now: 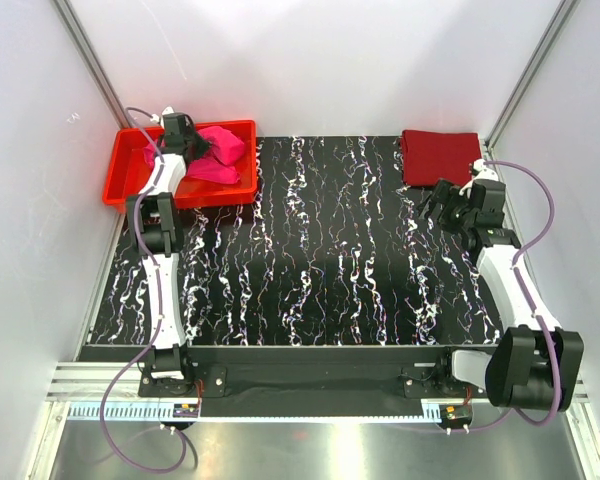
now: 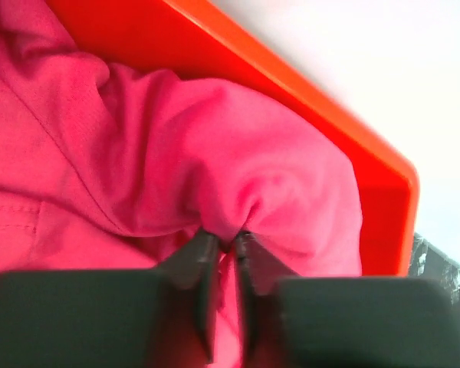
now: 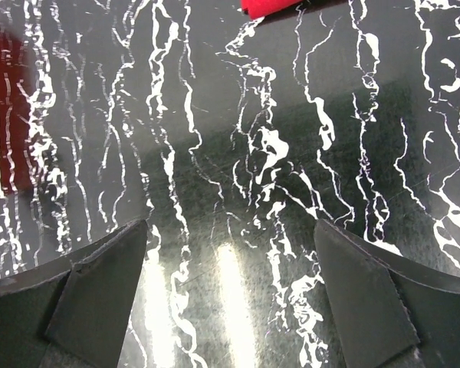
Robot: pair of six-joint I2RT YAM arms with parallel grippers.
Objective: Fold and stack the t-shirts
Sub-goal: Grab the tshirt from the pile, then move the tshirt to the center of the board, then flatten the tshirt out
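The magenta-pink t-shirt (image 1: 218, 152) lies crumpled in the red plastic tray (image 1: 130, 180) at the back left. My left gripper (image 1: 192, 143) is over the tray and shut on a pinch of the pink t-shirt (image 2: 238, 161); in the left wrist view the fingertips (image 2: 207, 249) clamp a fold of cloth. The dark maroon-red t-shirt (image 1: 438, 156) lies folded flat at the back right of the table; a corner of it shows in the right wrist view (image 3: 268, 6). My right gripper (image 1: 436, 203) is open and empty, just in front of the maroon shirt, above bare table.
The tray's orange-red rim (image 2: 322, 107) runs close behind the pinched cloth. The black marbled tabletop (image 1: 310, 250) lies between the tray and the maroon shirt. White walls enclose the back and both sides.
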